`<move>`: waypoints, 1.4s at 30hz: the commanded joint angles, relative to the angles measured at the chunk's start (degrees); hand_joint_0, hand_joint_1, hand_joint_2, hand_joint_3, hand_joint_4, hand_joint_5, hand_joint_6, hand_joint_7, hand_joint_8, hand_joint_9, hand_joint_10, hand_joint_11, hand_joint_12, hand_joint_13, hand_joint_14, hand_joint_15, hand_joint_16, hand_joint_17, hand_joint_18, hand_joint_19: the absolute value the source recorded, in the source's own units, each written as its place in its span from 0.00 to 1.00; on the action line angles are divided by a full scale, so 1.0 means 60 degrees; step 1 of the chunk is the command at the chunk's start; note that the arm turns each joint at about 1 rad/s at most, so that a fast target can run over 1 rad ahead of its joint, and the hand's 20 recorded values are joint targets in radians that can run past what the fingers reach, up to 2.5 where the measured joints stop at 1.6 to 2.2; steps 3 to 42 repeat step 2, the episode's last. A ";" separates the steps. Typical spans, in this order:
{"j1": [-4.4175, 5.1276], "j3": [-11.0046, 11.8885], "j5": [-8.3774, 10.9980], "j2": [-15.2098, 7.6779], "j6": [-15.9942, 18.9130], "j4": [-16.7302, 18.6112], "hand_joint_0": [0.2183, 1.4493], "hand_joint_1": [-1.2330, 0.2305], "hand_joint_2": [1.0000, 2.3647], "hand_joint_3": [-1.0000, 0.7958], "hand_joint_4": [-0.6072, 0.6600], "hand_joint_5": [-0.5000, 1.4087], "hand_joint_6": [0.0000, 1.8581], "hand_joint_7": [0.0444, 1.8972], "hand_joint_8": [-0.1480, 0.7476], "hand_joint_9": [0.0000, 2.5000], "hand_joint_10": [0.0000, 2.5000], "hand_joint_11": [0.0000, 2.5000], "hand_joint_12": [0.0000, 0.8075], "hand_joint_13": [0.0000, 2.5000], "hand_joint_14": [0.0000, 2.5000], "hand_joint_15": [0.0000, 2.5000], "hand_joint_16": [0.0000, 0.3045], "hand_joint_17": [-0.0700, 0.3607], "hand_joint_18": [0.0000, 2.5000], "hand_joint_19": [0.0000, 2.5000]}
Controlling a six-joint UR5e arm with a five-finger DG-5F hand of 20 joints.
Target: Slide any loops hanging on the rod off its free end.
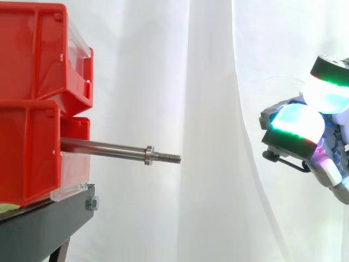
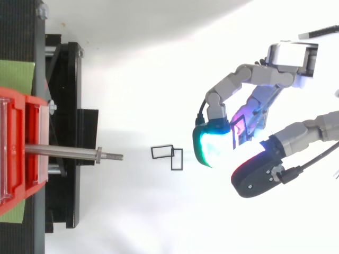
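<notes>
A bare steel rod (image 1: pixel 106 147) sticks out level from between the red bins toward the right. It ends in a collar and a short threaded tip (image 2: pixel 114 156). Nothing hangs on it. In the top view two small black rectangular loops (image 2: pixel 161 152) (image 2: pixel 177 159) sit side by side just past the rod's free end, clear of it, between the tip and my hand. My hand (image 2: pixel 228 87) is off to the right of the rod, a little above its height, fingers curled with the glowing pads (image 1: pixel 294 123) close together and nothing between them.
Stacked red bins (image 1: pixel 32 103) stand on a black stand (image 1: pixel 46 229) at the left, with the rod's root between them. A green sheet (image 2: pixel 16 74) lies on the stand. A white curtain (image 1: pixel 207 82) hangs behind.
</notes>
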 commanded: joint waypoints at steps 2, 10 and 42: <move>-0.0001 0.0004 0.0000 -0.0001 -0.0014 0.0000 0.38 0.33 0.01 0.33 0.38 0.17 0.50 0.59 0.49 0.42 0.01 0.19 0.37 0.43 0.01 0.14 0.15 0.40 0.43 0.19; -0.0001 0.0004 0.0000 -0.0001 -0.0014 0.0000 0.38 0.33 0.01 0.33 0.38 0.17 0.50 0.59 0.49 0.42 0.01 0.19 0.37 0.43 0.01 0.14 0.15 0.40 0.43 0.19; -0.0001 0.0004 0.0000 -0.0001 -0.0014 0.0000 0.38 0.33 0.01 0.33 0.38 0.17 0.50 0.59 0.49 0.42 0.01 0.19 0.37 0.43 0.01 0.14 0.15 0.40 0.43 0.19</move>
